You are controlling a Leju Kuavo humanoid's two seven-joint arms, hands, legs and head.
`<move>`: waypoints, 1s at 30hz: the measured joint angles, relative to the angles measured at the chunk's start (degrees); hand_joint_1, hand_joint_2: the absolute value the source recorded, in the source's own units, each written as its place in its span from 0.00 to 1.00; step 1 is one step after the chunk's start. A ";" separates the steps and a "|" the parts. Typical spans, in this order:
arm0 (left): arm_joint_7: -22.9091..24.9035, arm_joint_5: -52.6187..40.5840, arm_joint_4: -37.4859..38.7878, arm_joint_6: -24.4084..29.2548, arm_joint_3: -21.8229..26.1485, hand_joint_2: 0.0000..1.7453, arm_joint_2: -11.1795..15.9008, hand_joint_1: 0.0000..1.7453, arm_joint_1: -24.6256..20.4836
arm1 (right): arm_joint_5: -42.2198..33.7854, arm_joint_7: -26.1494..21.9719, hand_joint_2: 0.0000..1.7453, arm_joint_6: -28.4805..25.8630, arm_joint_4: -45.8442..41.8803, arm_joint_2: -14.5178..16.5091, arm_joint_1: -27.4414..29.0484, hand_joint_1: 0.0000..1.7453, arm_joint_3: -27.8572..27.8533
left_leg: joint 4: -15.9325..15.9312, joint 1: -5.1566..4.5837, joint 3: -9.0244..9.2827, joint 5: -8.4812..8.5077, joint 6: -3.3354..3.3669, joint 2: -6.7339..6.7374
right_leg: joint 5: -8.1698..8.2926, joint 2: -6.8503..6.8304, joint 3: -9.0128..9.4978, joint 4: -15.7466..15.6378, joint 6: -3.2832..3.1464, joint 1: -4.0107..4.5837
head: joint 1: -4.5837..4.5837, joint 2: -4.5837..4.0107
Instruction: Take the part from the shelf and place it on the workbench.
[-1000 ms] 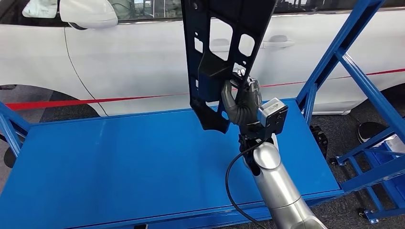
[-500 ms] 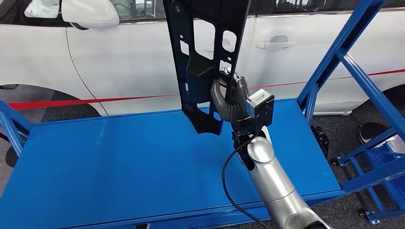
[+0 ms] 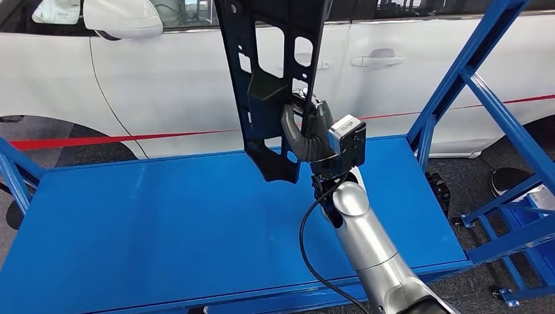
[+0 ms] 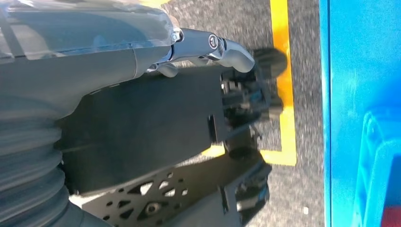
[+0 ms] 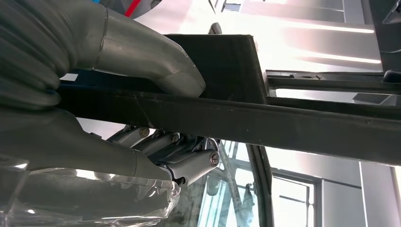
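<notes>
Head view: the right hand point(image 3: 313, 136) grips the black part point(image 3: 275, 78) upright, above the far edge of the blue surface point(image 3: 163, 222), right of centre; a white car point(image 3: 131, 85) stands behind.

Left wrist view: the left hand point(image 4: 94, 61) hangs over the floor point(image 4: 302, 56); its fingers point(image 4: 222, 47) are open.

Right wrist view: thumb point(image 5: 146, 56) and fingers point(image 5: 175, 151) clamp the part point(image 5: 265, 118).

The part point(image 3: 271, 78) is a long, flat black plastic panel with several cut-out openings and a raised moulded section near its middle. It stands nearly upright in the upper centre of the head view, its top running out of the frame. Its pointed lower end hangs above the blue workbench point(image 3: 163, 222), a broad flat surface spanning the lower frame.
</notes>
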 joint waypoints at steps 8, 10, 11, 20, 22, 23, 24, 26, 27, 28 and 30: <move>0.67 0.70 -0.01 -3.51 0.00 1.00 0.02 0.00 -0.04 | -0.56 -0.57 1.00 -1.13 -0.05 0.00 0.07 1.00 -0.07 | 0.01 0.00 0.01 0.00 0.00 0.00 | 0.00 0.00 0.00 0.00 0.00 -0.01 | 0.00 0.00; 0.35 0.54 -0.01 -3.56 0.00 1.00 0.02 0.00 -0.04 | -0.98 -1.17 1.00 -1.69 -0.23 0.01 0.21 1.00 -0.15 | 0.01 0.00 0.01 0.00 0.00 0.00 | 0.00 0.00 -0.01 0.00 0.00 -0.01 | 0.00 0.00; 0.16 0.50 -0.01 -3.60 0.00 1.00 0.02 0.00 -0.04 | -1.05 -1.37 1.00 -1.95 -0.41 0.00 0.34 1.00 -0.19 | 0.01 0.00 0.01 0.00 0.00 0.01 | 0.00 0.01 -0.01 0.00 0.00 -0.01 | 0.00 0.00; -0.93 0.29 -0.01 -4.44 0.00 1.00 0.04 0.00 -0.01 | -0.20 -1.53 1.00 -3.84 -1.61 -0.02 1.51 1.00 -0.26 | 0.01 0.00 0.00 0.00 0.00 0.01 | 0.00 0.01 -0.01 -0.01 0.01 -0.02 | 0.00 0.00; -1.00 0.13 -0.01 -4.65 0.00 1.00 0.04 0.00 0.00 | 0.19 -1.53 1.00 -4.25 -1.69 -0.02 1.74 1.00 -0.26 | 0.04 -0.02 -0.01 -0.01 0.00 0.01 | 0.02 0.00 -0.01 -0.02 0.02 -0.06 | 0.00 0.00; -1.01 0.05 -0.01 -4.73 0.00 1.00 0.04 0.00 0.00 | 0.28 -1.53 1.00 -4.38 -1.73 -0.02 1.82 1.00 -0.26 | 0.05 -0.04 -0.01 -0.01 0.00 0.01 | 0.03 0.00 -0.01 -0.03 0.04 -0.08 | 0.00 0.00; -1.03 0.02 -0.01 -4.79 0.00 1.00 0.04 0.00 0.01 | 0.32 -1.53 1.00 -4.44 -1.76 -0.02 1.87 1.00 -0.26 | 0.05 -0.06 -0.01 -0.01 0.00 0.01 | 0.03 0.00 -0.01 -0.03 0.05 -0.10 | 0.00 0.00; -1.05 -0.02 -0.01 -4.85 0.00 1.00 0.04 0.00 0.02 | 0.32 -1.53 1.00 -4.46 -1.77 -0.02 1.91 1.00 -0.26 | 0.06 -0.09 -0.01 -0.01 0.01 0.01 | 0.05 0.01 -0.01 -0.03 0.08 -0.14 | 0.00 0.00; -1.06 -0.05 -0.01 -4.88 0.00 1.00 0.04 0.00 0.02 | 0.32 -1.53 1.00 -4.48 -1.77 -0.02 1.93 1.00 -0.26 | 0.07 -0.11 -0.02 -0.02 0.02 0.01 | 0.05 0.01 -0.01 -0.03 0.09 -0.16 | 0.00 0.00; -1.06 -0.14 -0.01 -4.90 -0.01 1.00 0.04 0.00 0.02 | 0.33 -1.53 1.00 -4.53 -1.78 -0.02 1.95 1.00 -0.27 | 0.08 -0.14 -0.02 -0.03 0.04 0.01 | 0.05 0.00 -0.01 -0.04 0.10 -0.17 | 0.00 0.00; -1.14 -0.43 -0.01 -4.84 -0.02 1.00 0.04 0.00 0.02 | 0.34 -1.53 1.00 -4.83 -1.94 -0.02 2.04 1.00 -0.33 | 0.14 -0.19 -0.04 -0.08 0.11 0.01 | 0.04 0.00 -0.01 -0.04 0.20 -0.22 | 0.00 0.00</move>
